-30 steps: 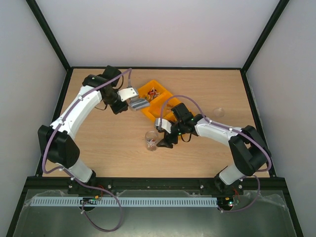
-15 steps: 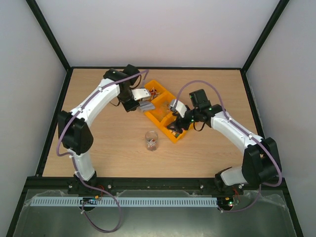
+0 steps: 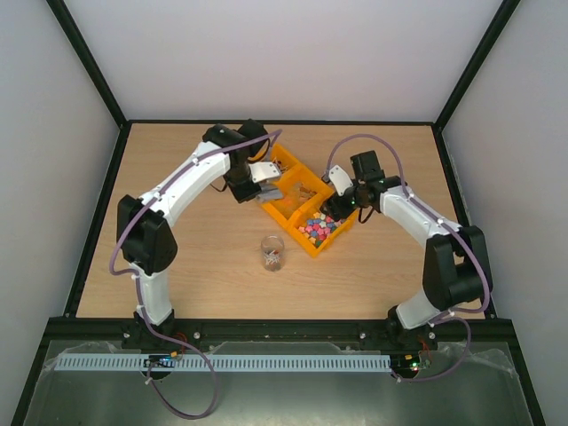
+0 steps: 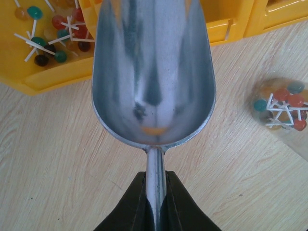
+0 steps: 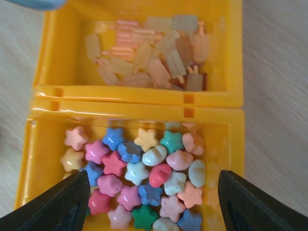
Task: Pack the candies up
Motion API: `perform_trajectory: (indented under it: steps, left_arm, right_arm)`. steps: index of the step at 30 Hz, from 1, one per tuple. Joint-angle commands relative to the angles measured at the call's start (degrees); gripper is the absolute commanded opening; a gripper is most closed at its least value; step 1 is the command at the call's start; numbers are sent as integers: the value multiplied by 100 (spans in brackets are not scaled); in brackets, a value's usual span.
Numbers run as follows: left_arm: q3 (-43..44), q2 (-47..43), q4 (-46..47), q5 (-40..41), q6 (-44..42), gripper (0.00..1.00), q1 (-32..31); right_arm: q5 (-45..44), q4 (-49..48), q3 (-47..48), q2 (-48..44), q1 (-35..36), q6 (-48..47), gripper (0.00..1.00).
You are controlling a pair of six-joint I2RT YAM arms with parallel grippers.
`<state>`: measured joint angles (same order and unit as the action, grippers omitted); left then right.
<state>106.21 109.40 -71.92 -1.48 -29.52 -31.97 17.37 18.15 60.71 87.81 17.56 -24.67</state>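
The left gripper is clenched on the thin handle of the scoop, whose bowl reaches over the table to the edge of the yellow tray. The bowl looks bare, though its sheen makes that hard to judge. Lollipops lie in the tray section beside it. A clear cup with a few lollipops inside stands on the table, apart from the tray.

The right gripper hangs above the tray's near section with its fingers spread wide and nothing between them. The candies, mostly pink, blue, yellow and green stars, fill that section. Pale stick-shaped sweets lie in the next one.
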Motion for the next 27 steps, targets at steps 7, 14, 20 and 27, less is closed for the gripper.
perform_trajectory:
  steps: [7, 14, 20, 27]
  left_arm:
    - [256, 338, -225, 314, 178, 2, -101]
    - [384, 325, -97, 149, 321, 2, -183]
    - [376, 220, 25, 96, 372, 2, -174]
    - [314, -19, 100, -45, 340, 2, -165]
  right_arm:
    - [-806, -39, 171, 546, -16, 219, 67]
    - [-593, -1, 160, 574, -16, 374, 59]
    - [-504, 186, 536, 238, -51, 401, 60]
    - [-903, 480, 754, 508, -394, 249, 63]
